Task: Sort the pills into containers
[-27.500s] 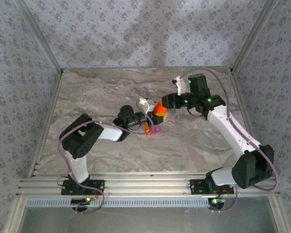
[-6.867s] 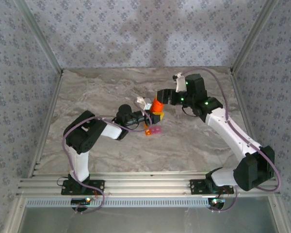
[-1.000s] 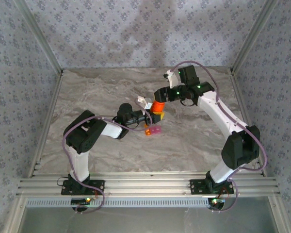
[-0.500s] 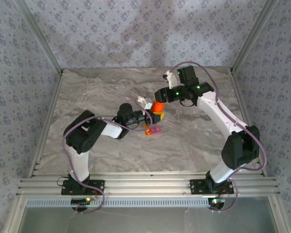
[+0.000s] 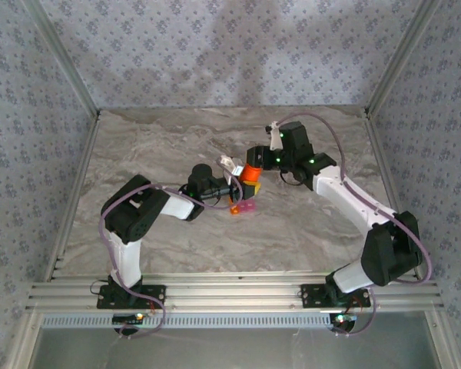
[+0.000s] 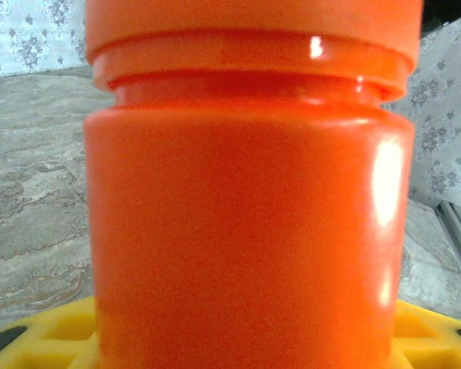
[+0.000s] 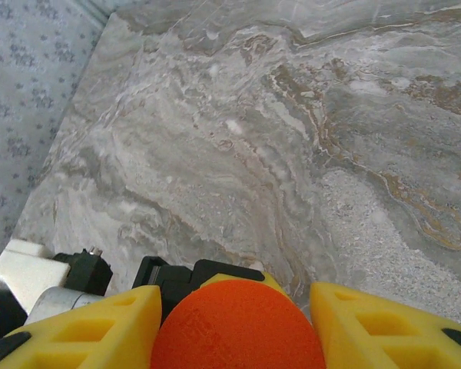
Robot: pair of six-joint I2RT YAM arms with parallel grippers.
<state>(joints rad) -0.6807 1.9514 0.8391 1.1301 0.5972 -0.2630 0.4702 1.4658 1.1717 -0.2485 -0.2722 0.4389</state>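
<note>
Top external view first: the containers [image 5: 243, 206], the tiny orange and pink pair, are parked on the marble table [image 5: 154, 146] just on the near side of the left gripper [image 5: 240, 187], right by where the two arms meet. Whether they're touched by its yellow fingers can't be told from up there, it's all too small.

What's actually gripped is the orange bottle [image 5: 250, 174]. It's clamped around the body by the left gripper. In the left wrist view the bottle is seen dead centre, with the yellow pads [image 6: 61, 332] poking out at either side of its lower end.

The cap [image 7: 238, 330] is pinched from the far side by the right gripper [image 7: 232, 323]. In the right wrist view both yellow fingers are pressed against the cap's sides, and the black end of the left gripper is seen just behind it.

So the bottle and the left gripper are placed between the containers and the right gripper, and the containers are left apart from that one.
</note>
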